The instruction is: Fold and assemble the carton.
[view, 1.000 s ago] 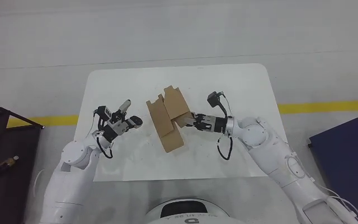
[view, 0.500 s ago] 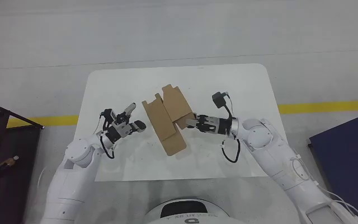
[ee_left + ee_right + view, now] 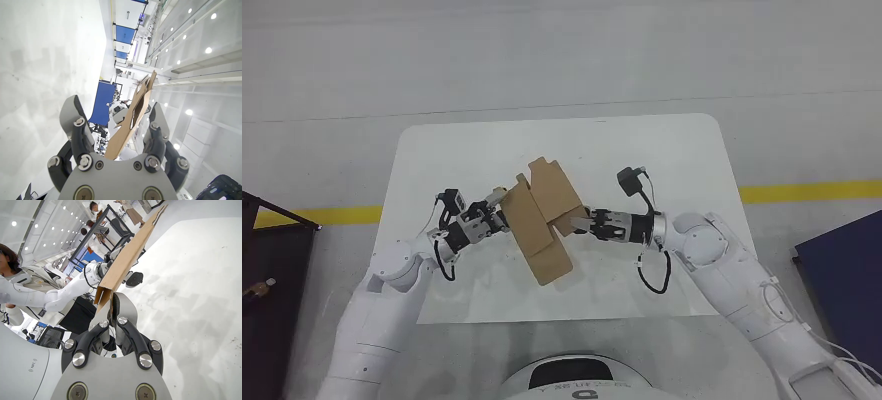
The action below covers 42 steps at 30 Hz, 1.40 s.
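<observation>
A flattened brown carton point(image 3: 542, 215) is held raised over the middle of the white table point(image 3: 682, 150). My right gripper point(image 3: 577, 221) is shut on its right edge; the right wrist view has the fingers point(image 3: 121, 306) pinching the carton point(image 3: 124, 262) edge. My left gripper point(image 3: 498, 214) stands open at the carton's left edge. In the left wrist view the carton point(image 3: 132, 117) flap lies between the spread fingers point(image 3: 75, 111), and I cannot tell whether they touch it.
The table's front and far corners lie bare point(image 3: 442, 160). A yellow floor line point(image 3: 812, 190) runs past both sides of the table. A dark cart point(image 3: 262, 260) stands off the left edge. A blue object point(image 3: 852, 270) sits on the floor at right.
My left gripper has moved right across the table, from well clear of the carton to its left edge. The carton and right gripper shifted only slightly.
</observation>
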{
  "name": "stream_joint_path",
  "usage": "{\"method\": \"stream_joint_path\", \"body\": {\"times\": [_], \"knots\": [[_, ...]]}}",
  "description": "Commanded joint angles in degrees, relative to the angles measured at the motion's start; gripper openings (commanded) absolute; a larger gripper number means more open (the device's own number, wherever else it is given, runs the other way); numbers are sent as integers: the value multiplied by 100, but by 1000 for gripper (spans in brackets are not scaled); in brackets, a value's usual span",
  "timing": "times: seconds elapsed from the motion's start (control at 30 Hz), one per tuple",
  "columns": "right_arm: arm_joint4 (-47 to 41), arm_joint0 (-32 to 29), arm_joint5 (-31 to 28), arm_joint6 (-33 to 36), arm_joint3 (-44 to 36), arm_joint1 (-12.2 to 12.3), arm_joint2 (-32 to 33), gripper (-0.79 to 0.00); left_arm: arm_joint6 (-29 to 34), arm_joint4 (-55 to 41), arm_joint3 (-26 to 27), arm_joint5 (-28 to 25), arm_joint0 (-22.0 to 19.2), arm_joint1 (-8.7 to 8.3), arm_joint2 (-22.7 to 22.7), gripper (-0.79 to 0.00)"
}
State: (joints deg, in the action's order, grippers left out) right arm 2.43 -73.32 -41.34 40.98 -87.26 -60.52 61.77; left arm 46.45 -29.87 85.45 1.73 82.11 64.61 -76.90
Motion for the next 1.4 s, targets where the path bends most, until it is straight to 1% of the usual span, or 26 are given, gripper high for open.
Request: {"method": "stream_joint_path", "body": {"times": [0.0,0.1,0.2,0.23,0.47,0.63,0.73,0.83,0.87,0.9,1.2,1.3,1.37], "knots": [[1,-1,-9,5,-13,1,-11,-785,11,12,-2,3,-10,-5,-5,-446],[-14,-3,-14,39,-40,5,-31,-785,50,54,7,-14,-23,-11,3,-520],[-10,-1,-4,68,-35,7,-52,-785,102,72,14,-51,-46,-9,51,-705],[-10,0,2,65,-27,7,-61,-785,102,79,6,-50,-51,-8,69,-785],[275,16,184,-98,98,-9,-132,-785,96,187,31,-200,-52,-19,76,-785],[843,11,347,-267,60,-25,-233,-785,34,212,127,-376,-4,-23,56,-785],[1243,-2,514,-421,43,-25,-230,-785,4,215,151,-411,17,-21,80,-785],[1465,-38,584,-554,0,-25,-233,-785,-12,270,143,-426,36,-22,110,-785],[1509,-47,592,-591,-13,-25,-231,-348,-23,267,136,-429,40,-22,113,-785],[1544,-60,600,-642,-24,-25,-224,0,-30,265,132,-431,42,-22,115,-785],[1916,-186,632,-1213,-123,-30,-140,0,-142,210,157,-373,87,-31,68,-785],[1828,-203,678,-1321,-73,-39,-124,0,-200,165,177,-407,108,-30,46,-785],[1541,-225,701,-1407,59,-41,-53,0,-227,135,188,-448,113,-30,27,-785]]}}
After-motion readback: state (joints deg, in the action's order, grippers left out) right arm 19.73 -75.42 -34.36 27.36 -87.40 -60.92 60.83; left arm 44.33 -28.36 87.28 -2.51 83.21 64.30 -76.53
